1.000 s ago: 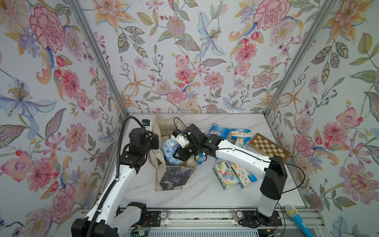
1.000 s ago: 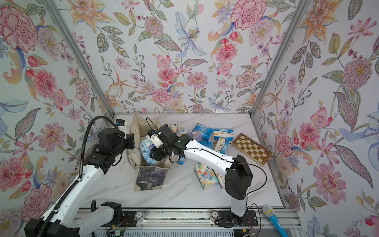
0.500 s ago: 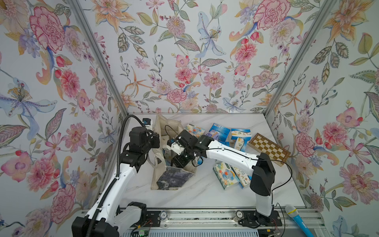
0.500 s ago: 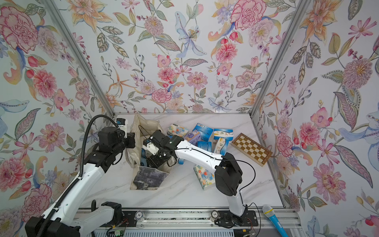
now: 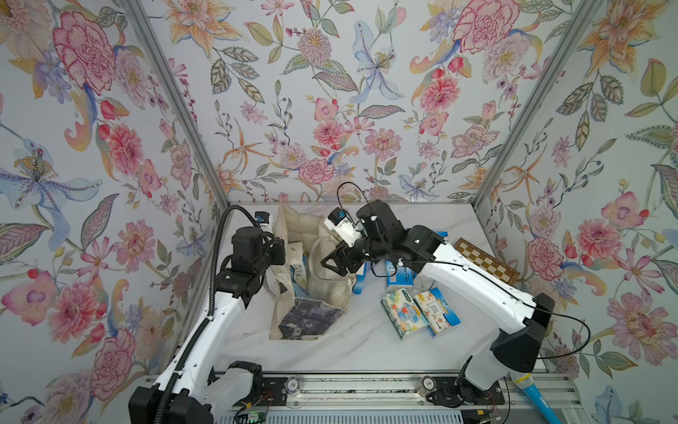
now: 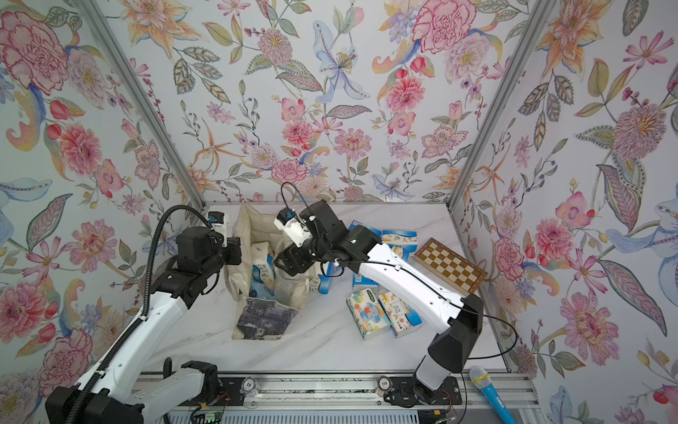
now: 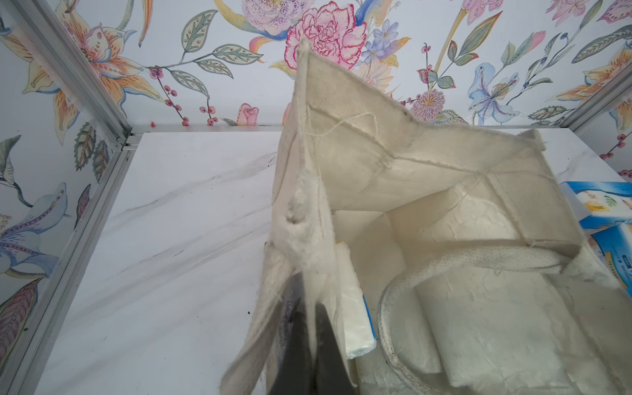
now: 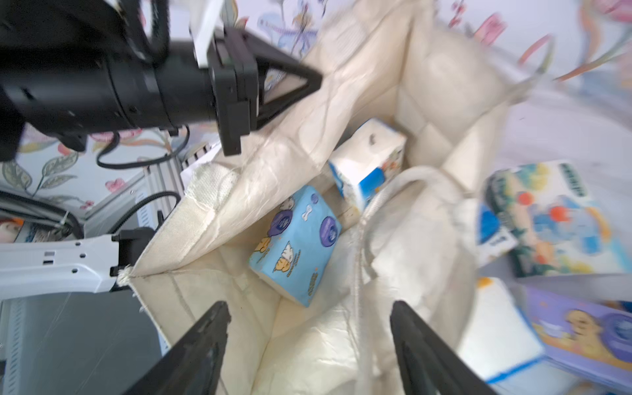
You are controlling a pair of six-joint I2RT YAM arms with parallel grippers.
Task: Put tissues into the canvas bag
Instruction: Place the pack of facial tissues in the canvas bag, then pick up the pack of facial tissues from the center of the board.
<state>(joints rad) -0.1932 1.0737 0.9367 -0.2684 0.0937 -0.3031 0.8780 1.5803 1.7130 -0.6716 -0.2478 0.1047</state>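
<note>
The cream canvas bag (image 5: 326,290) (image 6: 293,290) stands open at the table's left. My left gripper (image 5: 280,253) (image 7: 309,328) is shut on its rim and holds the mouth up. In the right wrist view two packs of tissues lie inside the canvas bag (image 8: 437,85): a blue cartoon pack (image 8: 294,242) and a white-and-blue pack (image 8: 367,164). My right gripper (image 5: 334,262) (image 8: 307,307) hovers over the bag's mouth, open, with nothing between its fingers. Two more packs (image 5: 403,312) (image 5: 436,312) lie on the table to the right. Others sit partly hidden behind the right arm (image 5: 398,275).
A brown-and-cream chessboard (image 5: 488,260) (image 6: 449,266) lies by the right wall. A blue microphone (image 5: 532,396) rests on the front rail at the right. A lavender pack (image 8: 581,328) shows beside the bag. Floral walls close in the table on three sides.
My right gripper carried a blue pack down into the bag, opened and let it go, then drew back up and to the right. The left gripper kept its hold on the rim.
</note>
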